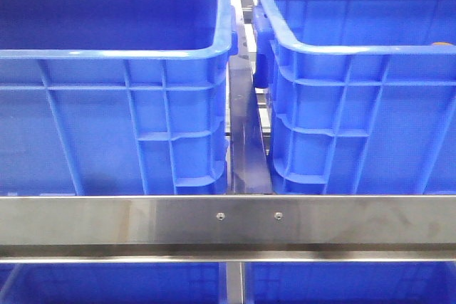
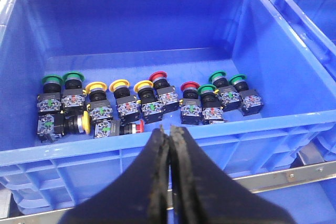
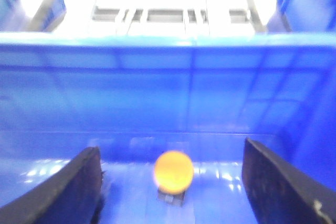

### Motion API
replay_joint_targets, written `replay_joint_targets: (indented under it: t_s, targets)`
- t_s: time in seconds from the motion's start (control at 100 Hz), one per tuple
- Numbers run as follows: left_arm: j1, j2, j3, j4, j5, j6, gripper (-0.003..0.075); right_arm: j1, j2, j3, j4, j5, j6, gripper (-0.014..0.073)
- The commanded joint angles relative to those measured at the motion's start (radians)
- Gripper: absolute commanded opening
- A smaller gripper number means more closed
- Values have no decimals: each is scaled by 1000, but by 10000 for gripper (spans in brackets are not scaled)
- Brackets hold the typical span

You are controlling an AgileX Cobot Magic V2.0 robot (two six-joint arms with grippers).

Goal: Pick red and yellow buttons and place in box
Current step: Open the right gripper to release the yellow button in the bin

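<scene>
In the left wrist view a blue bin holds a row of push buttons: yellow-capped ones, red-capped ones and green-capped ones. A red button and a yellow one lie on their sides in front of the row. My left gripper hovers shut and empty over the bin's near rim. In the right wrist view my right gripper is open inside a blue box. One yellow button stands on the box floor between the fingers, untouched.
The front view shows two tall blue bins side by side, left and right, with a narrow gap between them. A steel rail crosses in front. No gripper shows in that view.
</scene>
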Motion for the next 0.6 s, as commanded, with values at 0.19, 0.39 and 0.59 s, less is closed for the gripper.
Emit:
replay_joint_targets:
  t_s: [0.19,0.39,0.59]
  targets:
    - [2,9,-26,-13,-72,-8,-19,-7,-322,177,95,48,-14,572]
    - [2,9,-26,-13,-72,-8,-19,-7,-511,302,95,107,-13,572]
    - [2,9,-26,-13,-72,-8,-19,-7,-640,363,95,167,-12,539]
